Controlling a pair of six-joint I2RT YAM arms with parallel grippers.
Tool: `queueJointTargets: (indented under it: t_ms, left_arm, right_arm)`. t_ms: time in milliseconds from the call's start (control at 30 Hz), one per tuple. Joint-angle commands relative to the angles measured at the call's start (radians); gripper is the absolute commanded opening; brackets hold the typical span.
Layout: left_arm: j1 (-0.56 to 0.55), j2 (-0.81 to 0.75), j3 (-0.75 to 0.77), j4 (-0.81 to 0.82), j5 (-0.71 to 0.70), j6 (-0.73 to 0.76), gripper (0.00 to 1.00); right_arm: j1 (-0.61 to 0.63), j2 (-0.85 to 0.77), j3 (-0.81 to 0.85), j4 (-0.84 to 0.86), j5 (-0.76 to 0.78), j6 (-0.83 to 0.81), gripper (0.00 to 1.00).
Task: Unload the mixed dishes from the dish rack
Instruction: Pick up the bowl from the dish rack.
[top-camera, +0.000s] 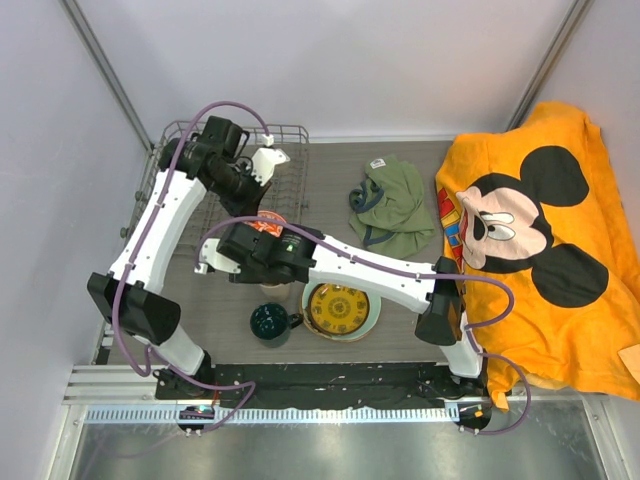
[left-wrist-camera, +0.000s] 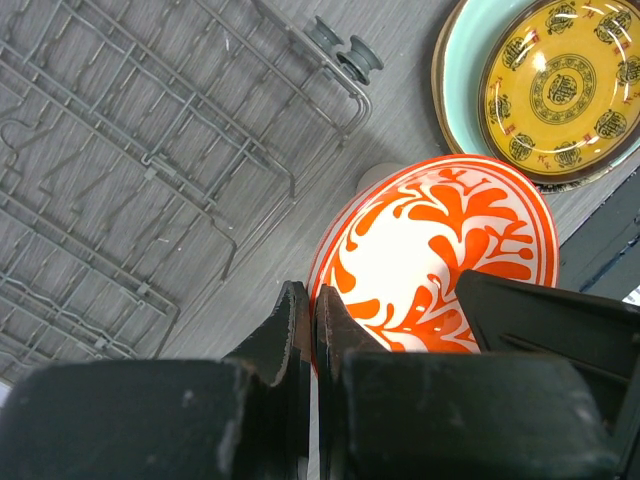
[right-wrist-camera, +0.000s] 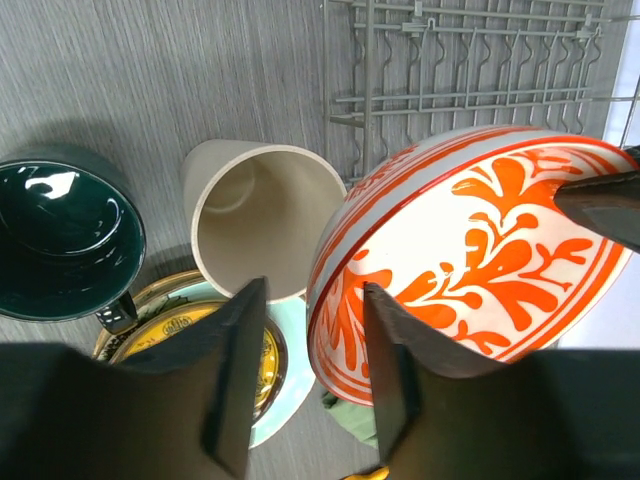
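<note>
- Your left gripper (left-wrist-camera: 312, 312) is clenched on the rim of the small red-and-white patterned bowl (left-wrist-camera: 430, 250); its two fingers pinch the rim edge-on.
- Your right gripper (right-wrist-camera: 312, 300) is released. Its fingers (right-wrist-camera: 235, 370) stand apart and straddle the same bowl's rim, with a gap showing on the cup side.
- In the top view the bowl (top-camera: 265, 228) sits under both wrists at about 5 o'clock of the dish rack (top-camera: 290, 135). It is tilted, its orange leaf pattern facing both wrist cameras.
- From the left wrist you see the rack (left-wrist-camera: 150, 150) with bare wire prongs, at 10 o'clock of the bowl.
- The beige cup (right-wrist-camera: 260, 220) is just beside the bowl at its 9 o'clock, mouth toward the right wrist camera. You cannot tell whether the two touch.
- The dark green mug (right-wrist-camera: 60, 240) is at 6 o'clock of the cup in the top view, on the grey table (top-camera: 400, 290).
- The small yellow patterned plate (left-wrist-camera: 560, 85) lies inside the pale green plate (left-wrist-camera: 465, 80). In the top view this stack is at 5 o'clock of the rack, with the mug just beside it at 9 o'clock.
- The olive-green cloth garment (top-camera: 395, 205) lies crumpled at 3 o'clock of the rack, well apart from it.
- An orange Mickey Mouse towel (top-camera: 540, 230) covers the table's 3 o'clock side.
</note>
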Motion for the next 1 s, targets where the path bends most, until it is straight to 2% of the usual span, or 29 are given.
queueJointTargets:
  t_ms: [0,100,200,433,567,967]
  left_arm:
    - [0.013,0.002,0.044,-0.178,0.052,0.005,0.00]
    - [0.028,0.006,0.055,-0.178,0.067,0.007,0.00]
    - [0.051,0.013,0.066,-0.186,0.087,0.013,0.00]
    - [0.118,0.006,0.060,-0.189,0.150,0.030,0.00]
    - [0.192,-0.010,0.041,-0.196,0.216,0.051,0.00]
    - [0.329,-0.111,-0.136,-0.184,0.293,0.126,0.00]
  right_arm:
    - [0.000,-0.061,-0.003,0.024,0.020,-0.001,0.53]
    - [0.000,-0.073,-0.008,0.026,0.022,0.003,0.61]
    - [0.000,-0.084,-0.011,0.026,0.022,0.008,0.64]
    - [0.000,-0.118,-0.025,0.027,0.014,0.020,0.66]
    - [0.000,-0.136,-0.029,0.028,0.013,0.025,0.67]
    - [-0.008,-0.165,-0.035,0.029,0.043,0.023,0.68]
